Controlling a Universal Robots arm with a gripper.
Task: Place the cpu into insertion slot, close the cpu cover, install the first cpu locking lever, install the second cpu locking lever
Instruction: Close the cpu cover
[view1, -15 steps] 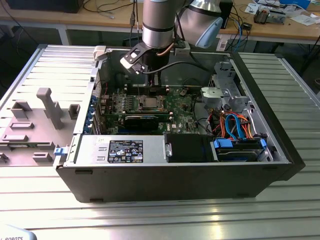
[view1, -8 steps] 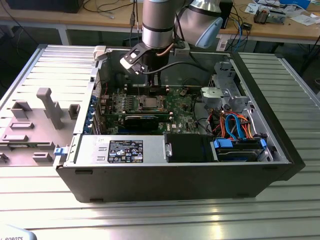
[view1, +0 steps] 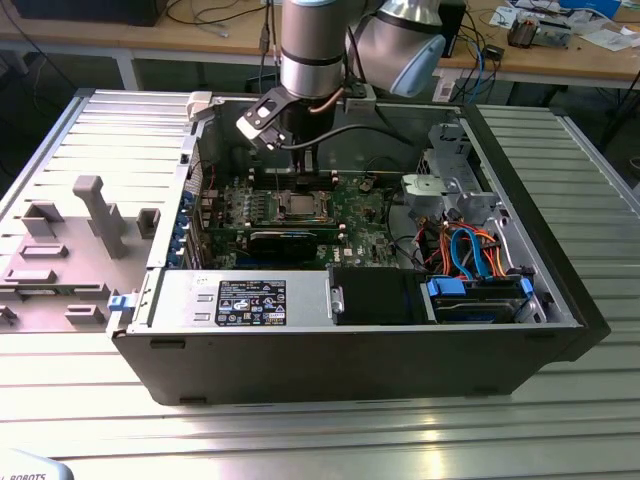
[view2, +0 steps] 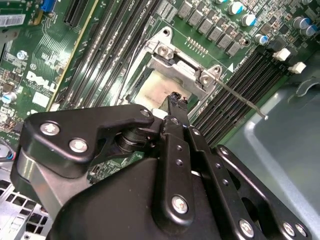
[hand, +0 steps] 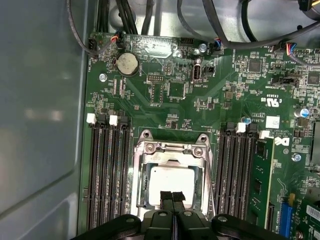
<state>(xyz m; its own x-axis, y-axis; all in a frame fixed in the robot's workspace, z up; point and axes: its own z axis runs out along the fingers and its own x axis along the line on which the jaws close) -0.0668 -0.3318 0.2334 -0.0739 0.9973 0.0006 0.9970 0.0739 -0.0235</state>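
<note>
**One lever loose, fingers closed over the chip**

One thing is settled: the cpu (hand: 167, 181) lies flat in the insertion slot (hand: 146, 186), and the cpu cover (hand: 170, 149) seems to be down around it. The fingers (hand: 167, 196) are pressed together with nothing between them, their tips at the chip's near edge; I cannot tell whether they touch it. In the second wrist view a thin lever (view2: 240, 97) juts out from the socket corner, apparently unlatched. Until it is latched, the cover probably has little clamping force. A hard or off-centre push could skid on the smooth metal, or tilt the chip on its contacts. The memory slots (hand: 107, 170) flank the socket closely on the motherboard (hand: 170, 90), so a sideways slip could hit them.
</note>
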